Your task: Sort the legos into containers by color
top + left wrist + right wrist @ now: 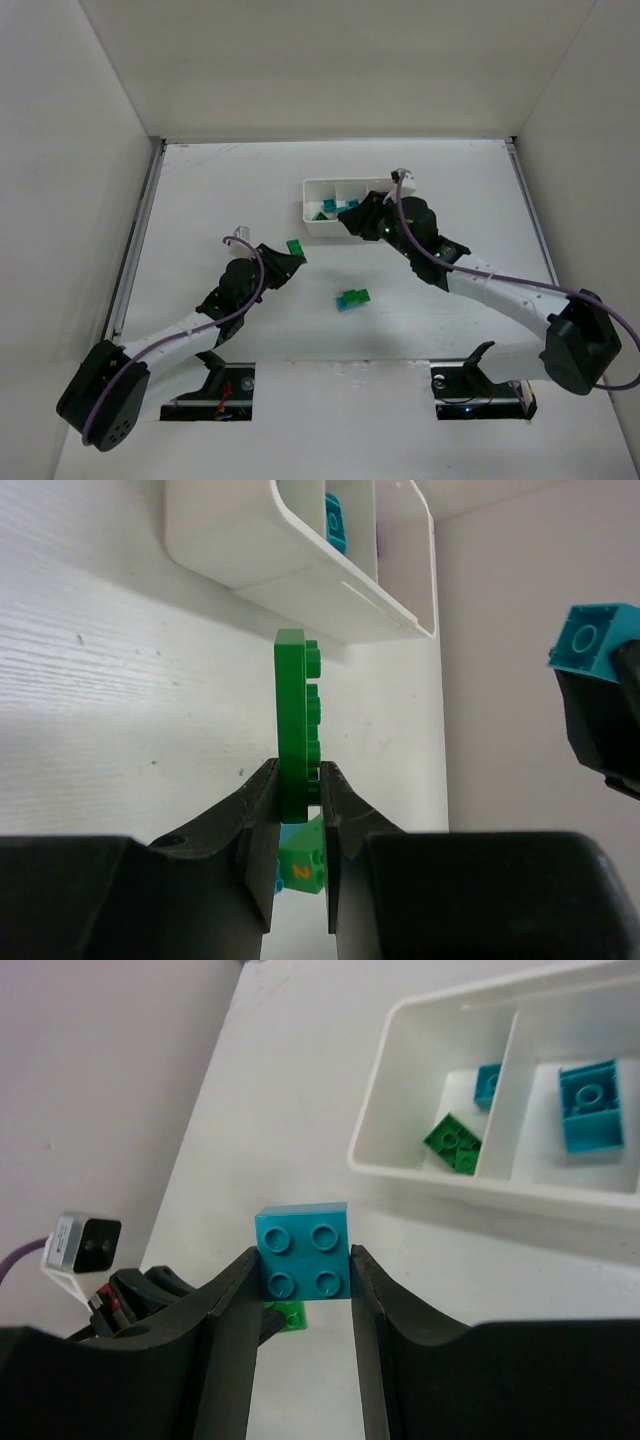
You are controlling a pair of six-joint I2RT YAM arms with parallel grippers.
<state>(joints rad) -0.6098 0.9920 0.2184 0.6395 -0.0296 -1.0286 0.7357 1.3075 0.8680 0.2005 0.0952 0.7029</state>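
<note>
The white tray [312, 186] stands at the back centre. My left gripper [290, 256] is shut on a green flat brick [292, 720], held on edge above the table short of the tray [300, 575]. My right gripper [354, 222] is shut on a teal-blue 2x2 brick [303, 1250] at the tray's near edge [400, 1165]. The left compartment holds a green brick [452, 1142] and a teal piece [487, 1082]. The middle one holds a teal brick [590, 1105]. A green and teal clump [352, 299] lies on the table. No purple brick shows clearly.
White walls enclose the table on the left, back and right. The two grippers are close together in front of the tray's left end. The right gripper's teal brick also shows at the right of the left wrist view [595, 640].
</note>
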